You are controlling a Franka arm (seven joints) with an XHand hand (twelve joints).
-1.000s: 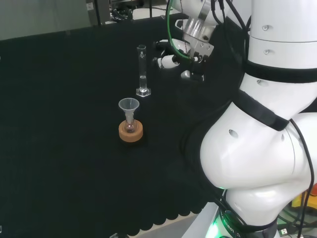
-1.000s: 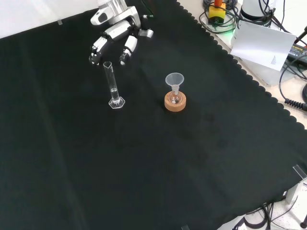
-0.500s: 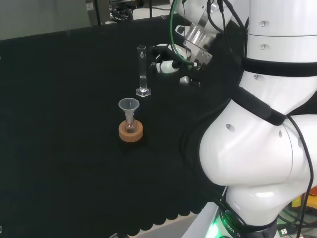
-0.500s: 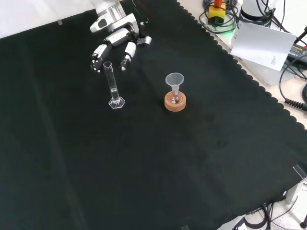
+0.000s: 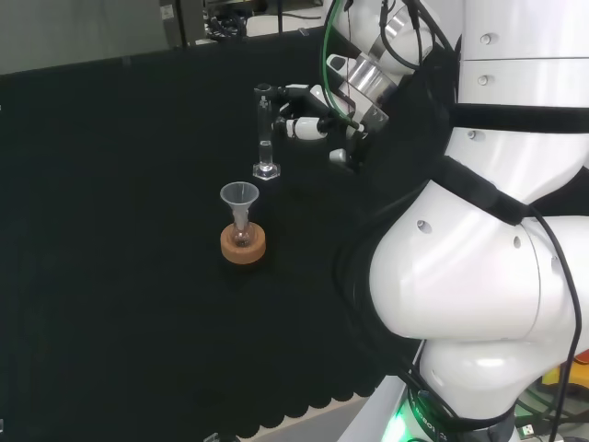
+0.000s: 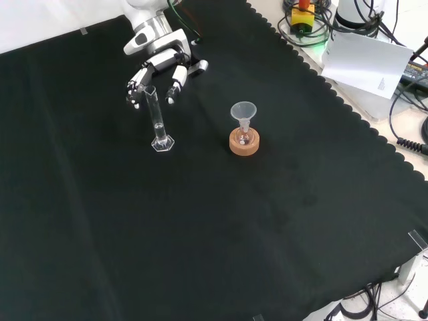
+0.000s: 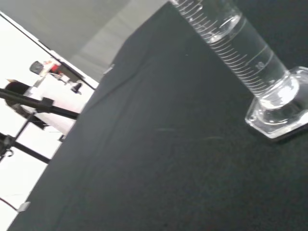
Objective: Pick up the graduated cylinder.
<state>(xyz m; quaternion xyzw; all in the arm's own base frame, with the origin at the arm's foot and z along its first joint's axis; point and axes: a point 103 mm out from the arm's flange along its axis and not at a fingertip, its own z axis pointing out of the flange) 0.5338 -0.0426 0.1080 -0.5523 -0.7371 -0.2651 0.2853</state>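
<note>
A clear graduated cylinder [image 5: 264, 130] [image 6: 156, 115] stands upright on its hexagonal foot on the black cloth. In the wrist view the graduated cylinder [image 7: 240, 53] is close and large, with its marks plain and its foot flat on the cloth. The hand [image 5: 313, 109] [image 6: 158, 64] reaches the cylinder's upper part from the right in the head view. Its fingers [image 6: 172, 85] are spread and nearly straight on both sides of the cylinder's top, not closed on it.
A cork ring [image 5: 243, 244] [image 6: 243, 142] holds a small flask with a clear funnel [image 5: 239, 196] [image 6: 243, 111] in its neck, near the cylinder. The arm's white links [image 5: 479, 239] stand at the right of the head view.
The hand has moved toward the cylinder, leftward in the head view and lower in the front view, until its fingers flank the cylinder's top. The cylinder has not moved.
</note>
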